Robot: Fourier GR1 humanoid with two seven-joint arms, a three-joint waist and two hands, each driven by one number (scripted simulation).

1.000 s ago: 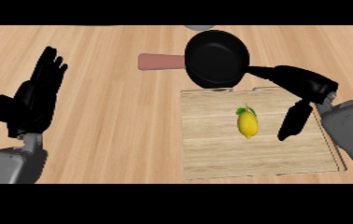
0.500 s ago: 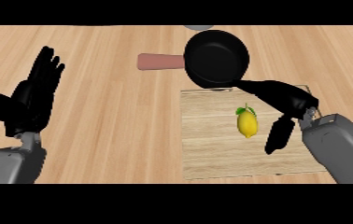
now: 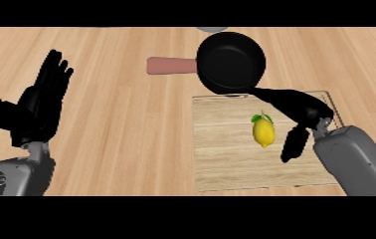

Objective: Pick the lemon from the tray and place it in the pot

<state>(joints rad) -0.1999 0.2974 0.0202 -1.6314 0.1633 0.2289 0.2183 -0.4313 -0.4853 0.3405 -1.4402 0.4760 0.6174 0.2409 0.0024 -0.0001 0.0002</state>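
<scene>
Lemon [image 3: 263,132], long axis up-down in frame, lies on tray [image 3: 220,168] just left of right hand [image 3: 300,114], open with fingers together, holding nothing; pot [image 3: 231,63] above.

A small yellow lemon with a green leaf [image 3: 263,131] lies on the pale wooden rectangular tray [image 3: 228,168] at the right of the light wood counter [image 3: 132,113]. The black right hand [image 3: 300,111] hangs open just right of the lemon, fingers reaching toward the far side and thumb pointing near. A black round pot with a reddish handle [image 3: 231,62] sits at the tray's far edge, and the black left hand [image 3: 40,106] rests open at the left.
</scene>
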